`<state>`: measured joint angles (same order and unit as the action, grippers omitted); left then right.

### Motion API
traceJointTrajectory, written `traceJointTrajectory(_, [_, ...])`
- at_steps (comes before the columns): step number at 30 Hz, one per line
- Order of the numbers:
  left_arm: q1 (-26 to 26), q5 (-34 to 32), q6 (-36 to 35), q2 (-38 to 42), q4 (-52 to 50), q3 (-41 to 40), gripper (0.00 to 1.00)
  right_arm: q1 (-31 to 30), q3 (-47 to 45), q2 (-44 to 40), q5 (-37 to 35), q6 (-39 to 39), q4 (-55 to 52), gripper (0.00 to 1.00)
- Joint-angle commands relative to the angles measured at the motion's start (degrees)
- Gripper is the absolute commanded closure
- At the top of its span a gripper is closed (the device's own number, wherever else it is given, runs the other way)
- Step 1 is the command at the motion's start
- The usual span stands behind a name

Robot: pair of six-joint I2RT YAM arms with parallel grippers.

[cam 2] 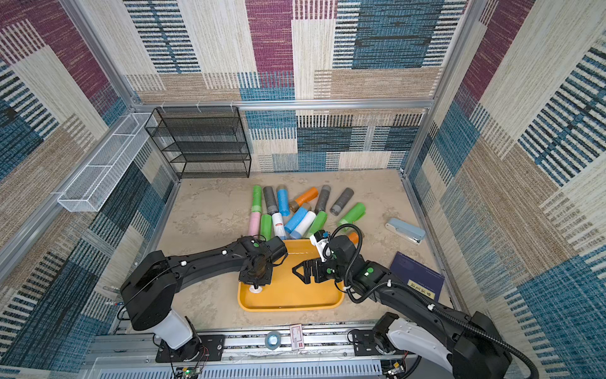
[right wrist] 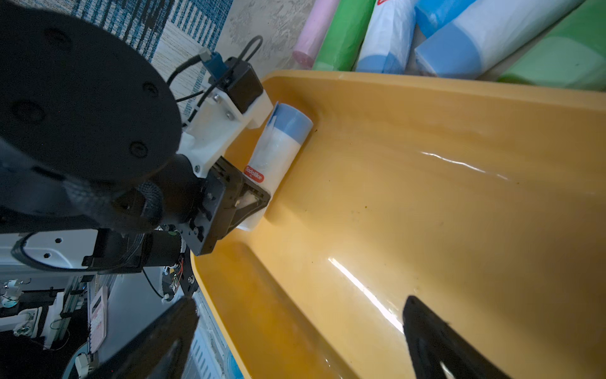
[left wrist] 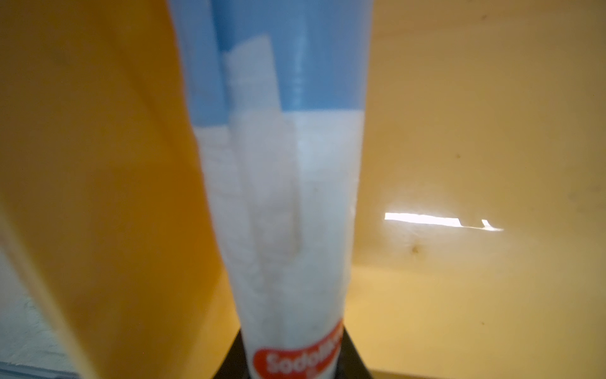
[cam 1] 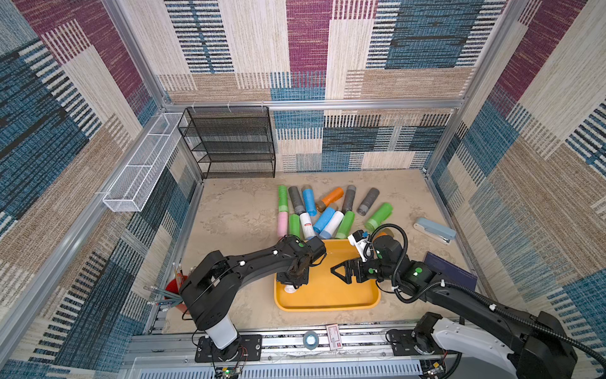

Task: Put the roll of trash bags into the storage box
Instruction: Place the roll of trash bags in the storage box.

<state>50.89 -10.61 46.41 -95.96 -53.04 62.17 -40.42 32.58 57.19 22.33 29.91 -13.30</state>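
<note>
The sandy marbled tabletop (cam 1: 236,210) is carrying the storage box, a shallow yellow-orange plastic tray (cam 1: 328,295); the left gripper (right wrist: 251,203) is clamping a white-and-blue roll of trash bags (right wrist: 278,147) inside it, along the wall on the left arm's side; the right gripper (cam 1: 339,272) is hanging over the tray, jaws spread wide.

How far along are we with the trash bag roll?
Done: the white-and-blue roll is inside the storage box, low along its wall. In hand: the left gripper is shut on it, not yet released. The right gripper hangs open and empty over the box. Left: let go and pull back. The other rolls lie on the table behind the box.
</note>
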Motion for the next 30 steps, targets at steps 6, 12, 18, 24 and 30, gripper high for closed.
traceJointTrajectory(6, [0.0,-1.6,0.2,-0.8,1.6,-0.6,0.83,0.0,-0.1,-1.1,-0.9,0.3,-0.1,0.01])
traceJointTrajectory(12, [0.1,-0.7,0.1,-1.8,3.4,-1.5,0.82,0.0,0.0,-0.9,-1.0,0.3,-0.2,0.01])
traceJointTrajectory(18, [0.1,-1.9,1.2,-1.4,3.3,-2.3,0.82,0.0,-0.2,-0.8,-1.0,0.5,0.0,0.01])
traceJointTrajectory(24, [0.0,-4.4,5.2,1.6,2.9,-5.0,0.82,0.0,0.1,-0.4,-0.9,0.6,0.0,0.01])
traceJointTrajectory(30, [0.1,-5.4,6.4,1.8,2.7,-5.9,0.81,0.0,0.4,0.0,-0.6,0.6,0.2,0.01])
